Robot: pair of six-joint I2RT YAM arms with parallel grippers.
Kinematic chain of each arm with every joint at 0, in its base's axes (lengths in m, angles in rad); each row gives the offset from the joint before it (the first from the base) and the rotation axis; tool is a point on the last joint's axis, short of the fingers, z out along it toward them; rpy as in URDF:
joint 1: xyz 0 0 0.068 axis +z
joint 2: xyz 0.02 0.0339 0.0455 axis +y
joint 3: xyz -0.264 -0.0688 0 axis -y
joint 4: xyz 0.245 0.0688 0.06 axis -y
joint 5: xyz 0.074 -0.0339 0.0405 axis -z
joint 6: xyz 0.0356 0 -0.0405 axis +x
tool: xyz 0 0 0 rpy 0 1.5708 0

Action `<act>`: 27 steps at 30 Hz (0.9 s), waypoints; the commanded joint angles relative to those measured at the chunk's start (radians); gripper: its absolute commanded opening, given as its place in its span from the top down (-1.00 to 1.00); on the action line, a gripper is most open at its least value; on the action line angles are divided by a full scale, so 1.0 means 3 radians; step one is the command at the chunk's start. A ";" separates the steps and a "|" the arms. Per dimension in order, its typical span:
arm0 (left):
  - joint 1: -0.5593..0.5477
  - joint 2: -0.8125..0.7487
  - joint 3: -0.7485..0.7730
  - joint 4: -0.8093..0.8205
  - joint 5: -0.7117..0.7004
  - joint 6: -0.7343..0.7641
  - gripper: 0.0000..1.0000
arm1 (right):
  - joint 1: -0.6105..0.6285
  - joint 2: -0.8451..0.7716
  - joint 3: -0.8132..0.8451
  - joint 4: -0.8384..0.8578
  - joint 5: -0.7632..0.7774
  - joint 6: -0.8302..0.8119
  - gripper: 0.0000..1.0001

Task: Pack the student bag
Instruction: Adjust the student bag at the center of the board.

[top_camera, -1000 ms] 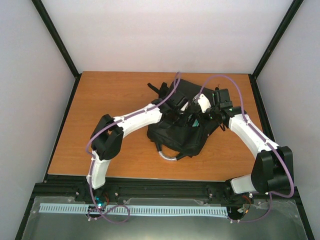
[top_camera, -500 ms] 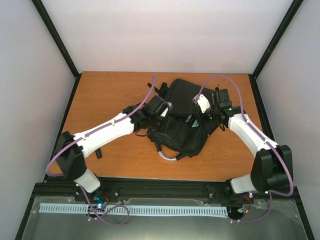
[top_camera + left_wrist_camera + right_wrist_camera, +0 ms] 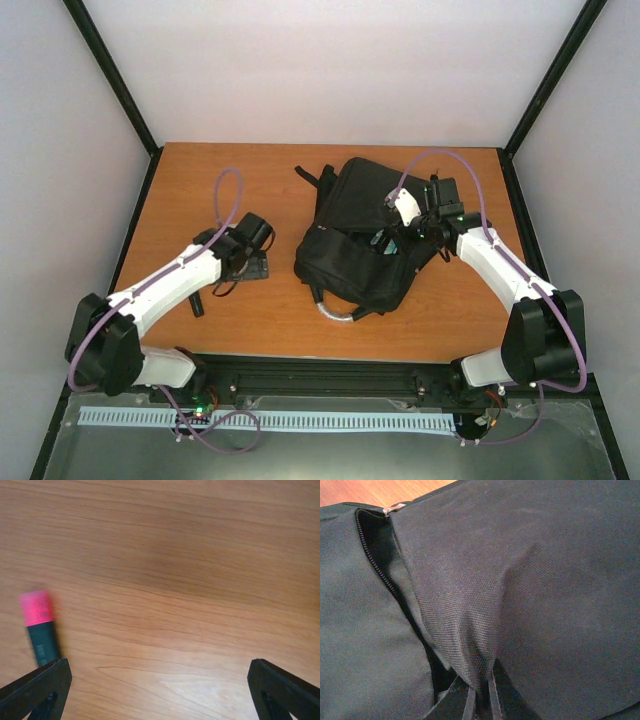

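Got one student bag (image 3: 365, 235) flopped right of centre on the table (image 3: 200, 190). Two grippers: right gripper (image 3: 481, 696) clamped on a fold of the bag's fabric, left gripper (image 3: 159, 666) spread wide over the table's left side, near one pink-capped marker (image 3: 40, 630).

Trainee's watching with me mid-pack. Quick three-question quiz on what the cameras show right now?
1. True or false: the left gripper is shut on the pink-capped marker.
2. What does the right gripper pinch? A) a shoulder strap B) fabric of the student bag beside an open zip C) nothing
3. What does the marker lie on?
Key: 1 false, its jaws stand open; 2 B; 3 the wooden table.
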 commanded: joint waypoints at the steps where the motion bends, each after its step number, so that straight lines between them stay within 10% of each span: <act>1: 0.0107 -0.0322 -0.0111 -0.0186 -0.0750 -0.0523 -1.00 | 0.0010 -0.0009 0.0076 0.0119 -0.0179 -0.0034 0.94; 27: 0.0835 -0.0408 -0.0706 0.0462 -0.1215 -0.0957 -1.00 | 0.0009 0.0308 0.0200 -0.0064 -0.0170 0.0111 0.94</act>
